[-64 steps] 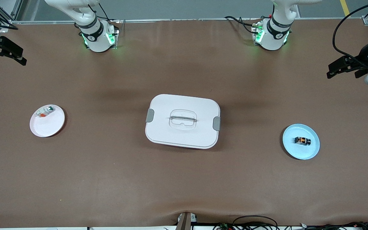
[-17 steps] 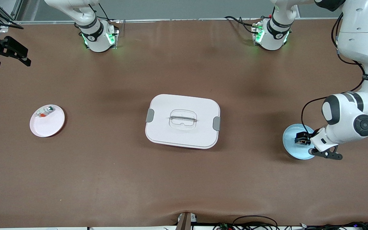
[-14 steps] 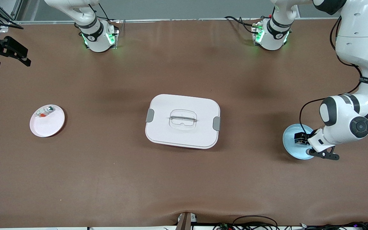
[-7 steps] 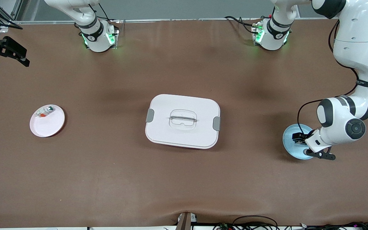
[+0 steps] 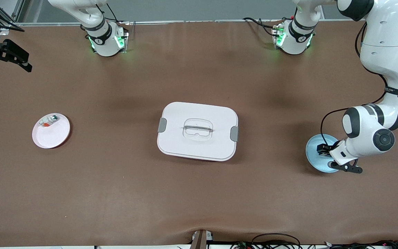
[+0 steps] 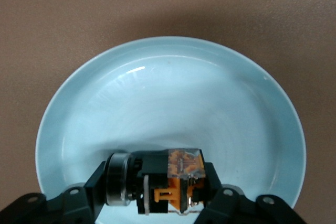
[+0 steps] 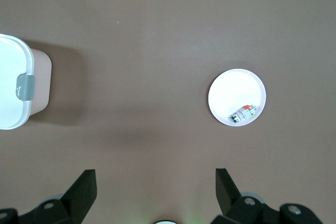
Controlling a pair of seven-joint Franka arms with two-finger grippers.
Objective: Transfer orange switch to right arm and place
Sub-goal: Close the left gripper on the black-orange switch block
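Observation:
The orange switch (image 6: pixel 170 182), a small black block with an orange, clear-topped end, lies in the pale blue plate (image 6: pixel 173 87) at the left arm's end of the table. My left gripper (image 6: pixel 157 195) is down in that plate, its black fingers (image 6: pixel 97 184) closing on both ends of the switch. In the front view the left gripper (image 5: pixel 324 151) covers most of the switch (image 5: pixel 321 148) on the blue plate (image 5: pixel 313 157). My right gripper (image 5: pixel 5 57) waits open and empty high at the right arm's end of the table, also seen in its wrist view (image 7: pixel 156 195).
A white lidded box (image 5: pixel 197 130) with grey clips stands mid-table, its edge also showing in the right wrist view (image 7: pixel 10 82). A white plate (image 5: pixel 55 136) holding a small white-green-orange piece (image 5: pixel 48 121) lies at the right arm's end, seen too from the right wrist (image 7: pixel 231 93).
The left arm came down from the table's edge to the blue plate and its fingers are closing in around the switch. The right arm has barely moved.

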